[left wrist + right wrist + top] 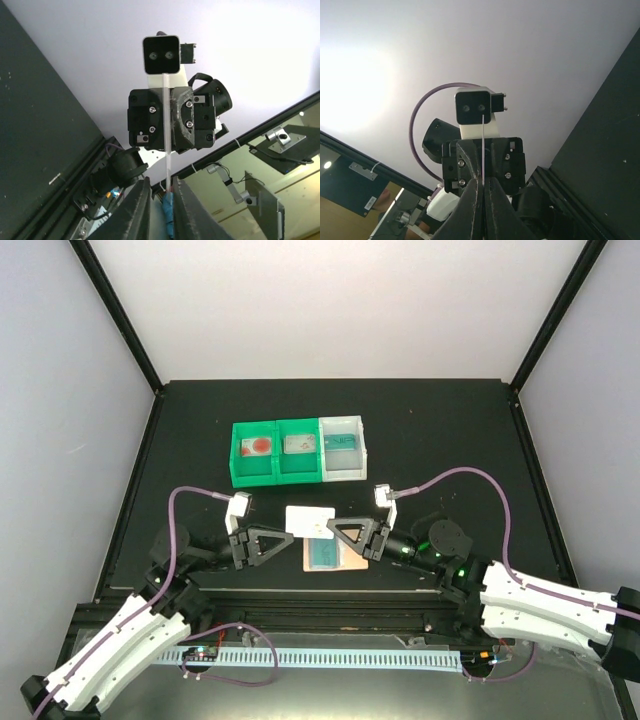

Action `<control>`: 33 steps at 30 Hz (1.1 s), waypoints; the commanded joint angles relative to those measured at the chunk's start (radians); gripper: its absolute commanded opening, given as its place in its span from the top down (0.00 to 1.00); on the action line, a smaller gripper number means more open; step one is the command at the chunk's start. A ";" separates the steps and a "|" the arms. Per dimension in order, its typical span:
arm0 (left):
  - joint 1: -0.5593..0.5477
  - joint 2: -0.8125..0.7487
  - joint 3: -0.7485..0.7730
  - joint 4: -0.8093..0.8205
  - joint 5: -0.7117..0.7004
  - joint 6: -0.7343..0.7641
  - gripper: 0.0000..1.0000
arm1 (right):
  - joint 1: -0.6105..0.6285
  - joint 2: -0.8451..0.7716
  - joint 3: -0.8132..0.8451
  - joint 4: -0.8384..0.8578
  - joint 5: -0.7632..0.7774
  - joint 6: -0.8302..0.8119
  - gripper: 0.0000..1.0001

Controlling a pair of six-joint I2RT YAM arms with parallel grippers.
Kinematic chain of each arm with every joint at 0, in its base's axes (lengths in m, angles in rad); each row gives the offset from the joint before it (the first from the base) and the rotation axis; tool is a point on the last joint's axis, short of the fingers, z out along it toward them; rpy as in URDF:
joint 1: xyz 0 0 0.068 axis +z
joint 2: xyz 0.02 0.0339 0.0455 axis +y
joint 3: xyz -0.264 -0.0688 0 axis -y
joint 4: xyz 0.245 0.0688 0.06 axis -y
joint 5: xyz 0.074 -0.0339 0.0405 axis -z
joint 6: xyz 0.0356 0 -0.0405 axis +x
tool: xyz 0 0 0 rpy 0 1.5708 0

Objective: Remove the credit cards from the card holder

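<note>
A credit card (310,521), white from above, hangs in the air between my two grippers. My right gripper (329,527) is shut on its right edge. The right wrist view shows the card edge-on as a thin line (483,145) pinched between the fingers (470,215). My left gripper (292,537) faces it from the left. In the left wrist view the card edge (166,150) runs between its fingers (137,210), which stand apart with a gap on the left side. The tan card holder (353,562) lies on the table below with a teal card (322,556) in it.
A three-compartment bin tray (298,477), two parts green and one white, stands behind the grippers with small items in it, a teal card (343,443) in the white part. A black frame rail (330,605) runs along the near edge.
</note>
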 commanded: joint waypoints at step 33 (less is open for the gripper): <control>-0.005 0.018 0.112 -0.353 -0.199 0.174 0.98 | 0.000 -0.190 -0.046 -0.398 0.145 -0.166 0.12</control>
